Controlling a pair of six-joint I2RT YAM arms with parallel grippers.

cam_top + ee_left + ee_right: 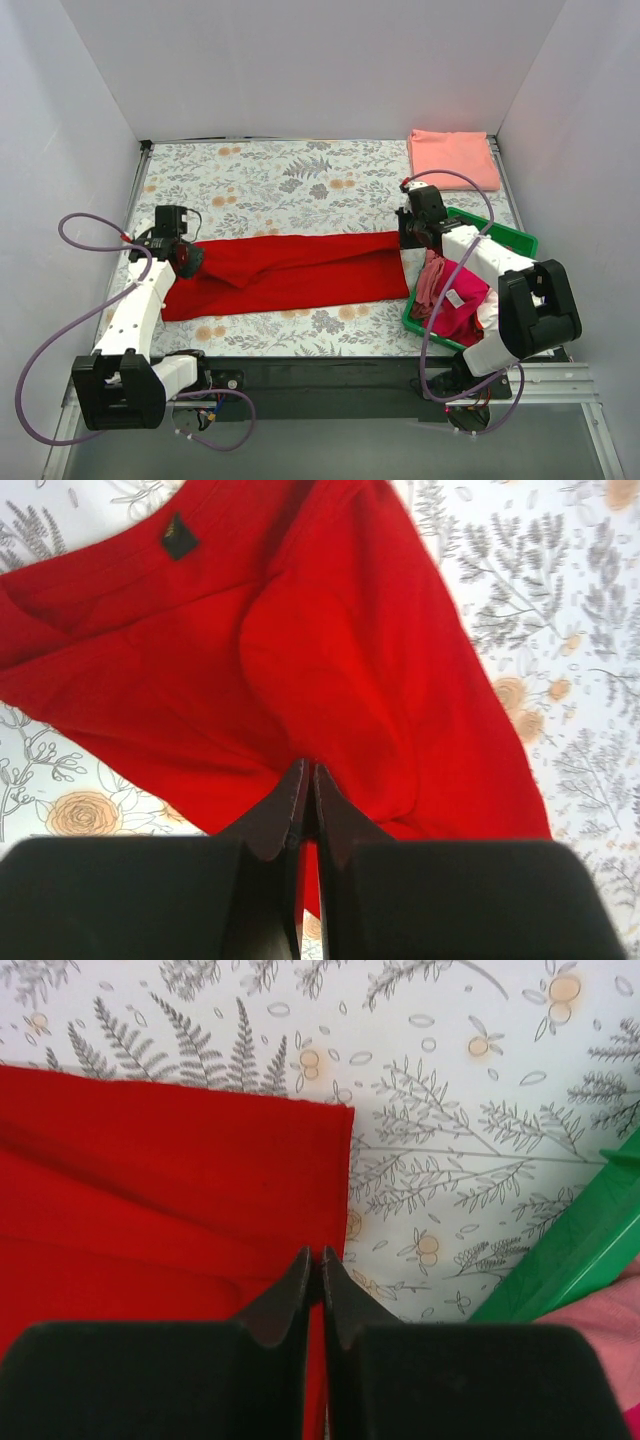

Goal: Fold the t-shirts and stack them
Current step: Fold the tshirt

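The floral-print table cover (280, 170) fills the middle of the top view. Across it lies the red t-shirt (300, 270), folded into a long band that runs from the left of the frame to the right of centre, sloping slightly down to the left. At right the green bin (505, 238) sits just beside the band's right end and holds a heap of crumpled shirts, dusty pink (432, 275) above magenta (455, 310). A folded salmon-pink t-shirt (455, 157) lies flat in the upper right corner, well apart from the red one. The left gripper (188, 258) is at the band's left end, its fingers pressed together on a raised fold of red cloth. The right gripper (410, 235) is at the band's right edge with only a thin slit between its tips. I cannot tell whether any cloth is pinched there.
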